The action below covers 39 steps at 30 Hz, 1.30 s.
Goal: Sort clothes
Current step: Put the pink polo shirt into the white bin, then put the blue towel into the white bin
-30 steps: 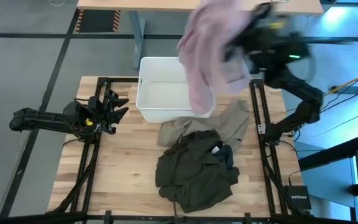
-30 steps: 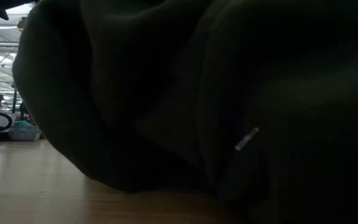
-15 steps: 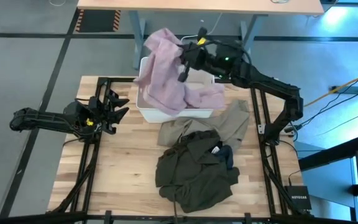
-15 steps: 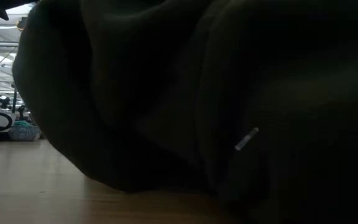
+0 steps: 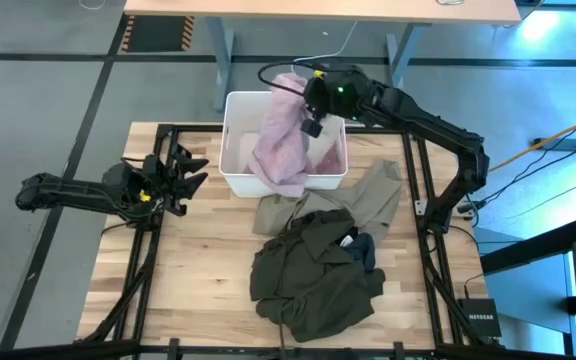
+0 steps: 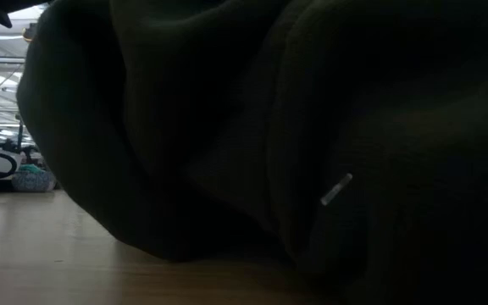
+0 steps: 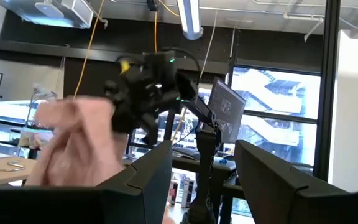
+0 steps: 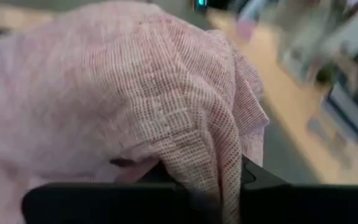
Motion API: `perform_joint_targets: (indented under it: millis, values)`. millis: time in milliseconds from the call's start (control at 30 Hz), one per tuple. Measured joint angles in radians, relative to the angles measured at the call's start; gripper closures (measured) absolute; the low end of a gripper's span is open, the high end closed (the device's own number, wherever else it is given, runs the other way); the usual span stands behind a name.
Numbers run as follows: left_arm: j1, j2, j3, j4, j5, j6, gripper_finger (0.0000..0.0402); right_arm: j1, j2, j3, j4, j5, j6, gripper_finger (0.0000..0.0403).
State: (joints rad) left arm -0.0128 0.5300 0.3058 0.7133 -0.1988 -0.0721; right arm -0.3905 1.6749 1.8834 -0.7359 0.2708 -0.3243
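Right gripper pinching pale pink woven-fabric garment, which hangs below it into white rectangular plastic tub. Lower further before releasing so folds land inside.

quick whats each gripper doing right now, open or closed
Left gripper: open, holding nothing, waiting at the table's left edge.
Right gripper: closed on the pale pink garment, above the white tub.

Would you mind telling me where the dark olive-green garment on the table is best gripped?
Probably from straight above, at the raised crumpled fold near the middle of the olive-green garment. It lies bunched in a heap, so ridges stand up there, away from the navy piece on its edge.
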Motion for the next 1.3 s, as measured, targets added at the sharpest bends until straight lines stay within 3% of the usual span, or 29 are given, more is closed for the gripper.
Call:
perform_joint_targets:
  millis: [267, 433, 567, 667, 767, 867, 933, 1133, 1300]
  values:
    - [-0.001, 0.003, 0.0, -0.001, 0.004, -0.032, 0.0231, -0.03, 0.0, -0.04, -0.145, -0.055, 0.057, 0.0251]
    - [-0.001, 0.003, 0.0, -0.006, 0.016, -0.046, 0.0231, -0.029, 0.0, 0.072, -0.269, -0.046, 0.055, 0.0192]
    - [-0.001, 0.003, 0.0, -0.004, 0.016, -0.025, 0.0231, -0.029, -0.002, 0.19, -0.377, -0.069, 0.085, 0.0168]
    - [0.0, 0.003, 0.0, 0.025, 0.016, 0.011, 0.0231, -0.029, -0.002, 0.273, -0.46, -0.165, 0.135, 0.0165]
    - [-0.001, 0.003, 0.0, 0.055, 0.016, 0.075, 0.0231, -0.01, -0.002, 0.328, -0.566, -0.344, 0.201, 0.0166]
    - [0.0, 0.003, 0.0, 0.102, 0.011, 0.124, 0.0231, 0.055, -0.009, 0.34, -0.689, -0.487, 0.239, 0.0166]
    - [0.0, 0.003, 0.0, 0.132, 0.009, 0.157, 0.0231, 0.129, -0.011, 0.34, -0.75, -0.516, 0.242, 0.0166]
    - [0.0, 0.002, 0.0, 0.164, 0.007, 0.204, 0.0231, 0.401, -0.012, 0.281, -0.776, -0.416, 0.277, 0.0167]
    - [0.0, 0.002, 0.0, 0.167, 0.006, 0.192, 0.0231, 0.591, -0.012, 0.15, -0.741, -0.342, 0.298, 0.0167]
